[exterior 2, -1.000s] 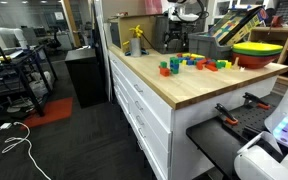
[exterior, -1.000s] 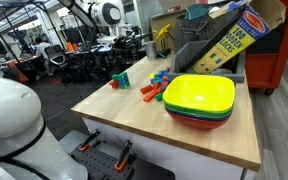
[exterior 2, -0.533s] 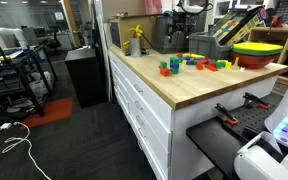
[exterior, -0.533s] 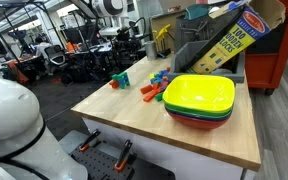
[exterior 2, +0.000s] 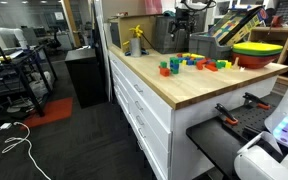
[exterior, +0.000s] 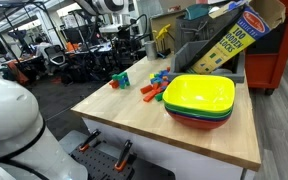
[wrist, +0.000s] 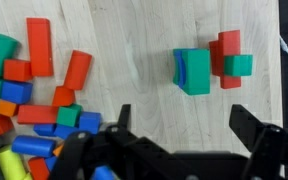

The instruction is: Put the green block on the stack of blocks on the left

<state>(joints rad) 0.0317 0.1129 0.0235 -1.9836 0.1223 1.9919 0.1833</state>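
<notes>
Jaws released and spread wide above the wooden desk [wrist: 134, 40], green block [wrist: 192, 72] lying on top of the small stack of blocks [wrist: 225, 52], loose jumble of blocks [wrist: 34, 90] apart.

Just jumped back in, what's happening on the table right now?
A robot arm is working over a wooden table. Its hand is open and empty, hanging above the blocks. The green block lies on top of the small stack of blocks. A loose jumble of blocks sits apart from them, and bowls stand further along the table.
</notes>
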